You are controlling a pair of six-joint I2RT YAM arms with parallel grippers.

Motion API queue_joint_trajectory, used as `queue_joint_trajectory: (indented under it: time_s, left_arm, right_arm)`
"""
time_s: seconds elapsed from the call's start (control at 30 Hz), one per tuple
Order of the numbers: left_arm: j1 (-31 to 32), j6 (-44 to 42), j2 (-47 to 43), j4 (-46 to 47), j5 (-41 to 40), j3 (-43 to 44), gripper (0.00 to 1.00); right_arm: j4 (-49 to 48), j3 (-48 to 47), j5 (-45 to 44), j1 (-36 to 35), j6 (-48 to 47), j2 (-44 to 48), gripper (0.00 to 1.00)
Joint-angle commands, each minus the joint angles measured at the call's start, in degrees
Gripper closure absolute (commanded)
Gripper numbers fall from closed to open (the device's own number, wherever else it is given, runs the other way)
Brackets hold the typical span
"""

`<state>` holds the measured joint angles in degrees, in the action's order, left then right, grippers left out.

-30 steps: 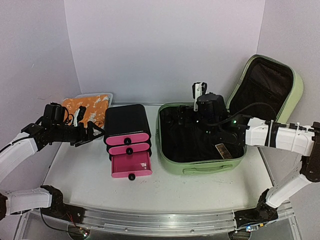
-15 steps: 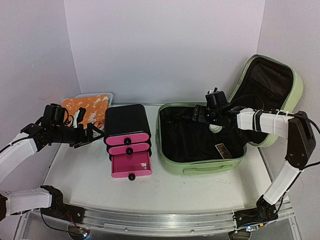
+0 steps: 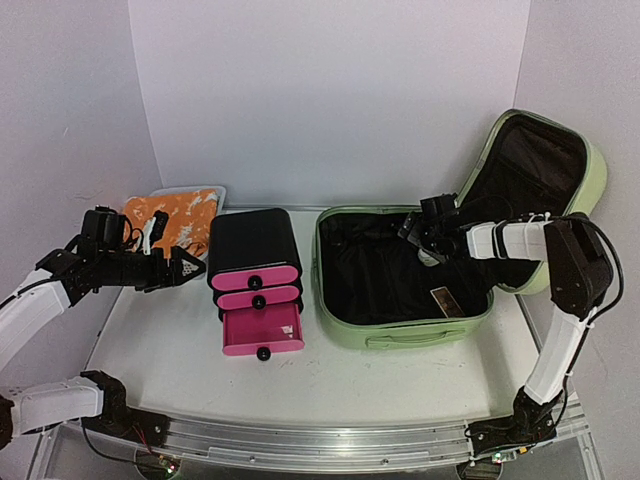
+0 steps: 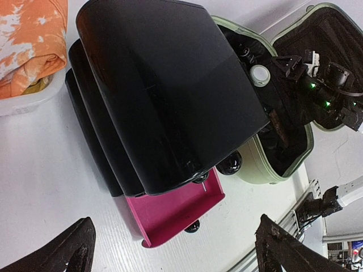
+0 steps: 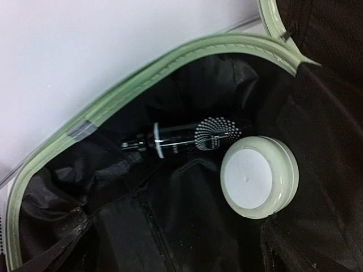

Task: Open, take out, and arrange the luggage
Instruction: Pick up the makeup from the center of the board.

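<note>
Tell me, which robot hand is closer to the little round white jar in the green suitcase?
The right gripper: it hovers just over the jar inside the luggage. The left gripper is far off, beyond the black drawer box with pink fronts.
</note>
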<state>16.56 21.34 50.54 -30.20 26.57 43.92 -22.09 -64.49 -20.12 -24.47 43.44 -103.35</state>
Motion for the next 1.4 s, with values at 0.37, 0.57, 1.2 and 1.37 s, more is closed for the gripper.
queue_joint_trajectory:
  time_s: [0.37,0.57,1.2,1.37]
  left_arm:
    - [0.12,-2.40,0.61,0.51,-0.63,2.23,0.01]
    - [0.09,-2.36,1.36,0.49,-0.29,2.48,0.00]
    - [0.12,-1.77,1.99,0.48,0.14,2.57,0.00]
    - [0.12,-1.28,3.16,0.56,0.38,2.57,0.01]
  right_arm:
    - [-11.06,-3.80,3.23,4.92,4.37,-8.55,0.02]
    - [-12.17,-3.00,3.04,6.01,7.76,-9.27,0.02]
    - [-7.82,8.33,3.61,5.29,6.61,9.25,0.02]
    - [-7.35,10.98,2.78,4.27,8.32,9.58,0.02]
